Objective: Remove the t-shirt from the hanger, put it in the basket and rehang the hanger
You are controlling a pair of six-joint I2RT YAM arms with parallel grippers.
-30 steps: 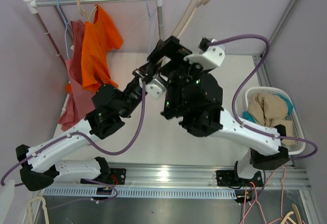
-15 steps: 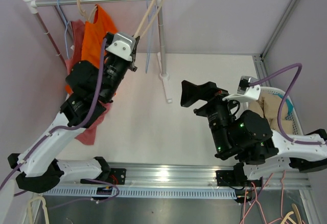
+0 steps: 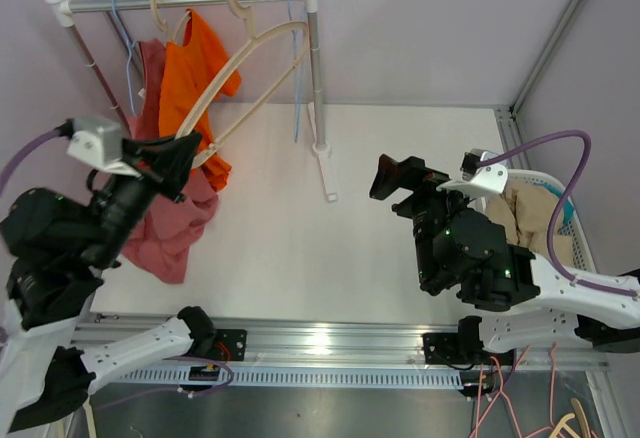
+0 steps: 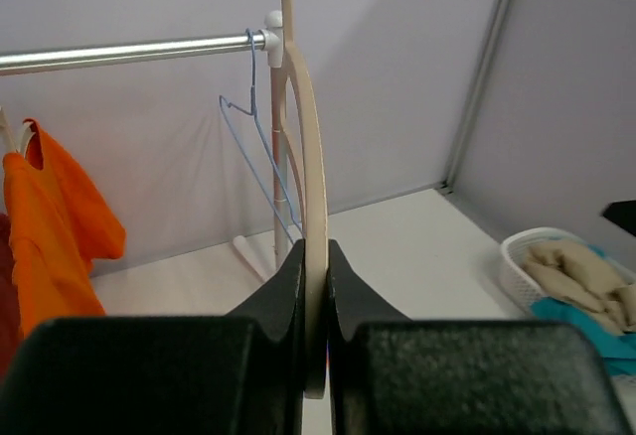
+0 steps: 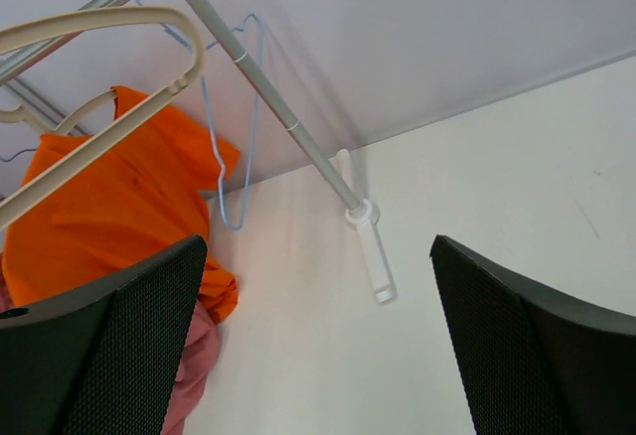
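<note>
Wrist views show the left fingers [image 4: 283,301] pinching a bare cream hanger [image 4: 314,207] edge-on near the rail [image 3: 200,0], right fingers [image 5: 109,346] spread wide, and the orange t-shirt [image 3: 185,98] hanging under that rail; so thin a grip could let the hanger twist and snag the rail.

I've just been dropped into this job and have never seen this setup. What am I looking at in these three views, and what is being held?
Two robot arms are bolted at the near edge of a white table. The top view looks down on both arms. The other two views come from a camera on each wrist. The left fingers are clamped on a bare beige hanger, held up near the clothes rail. An orange t-shirt and a pink garment hang at that rail. The right fingers stand open and hold nothing. A basket of clothes sits at the far right.
</note>
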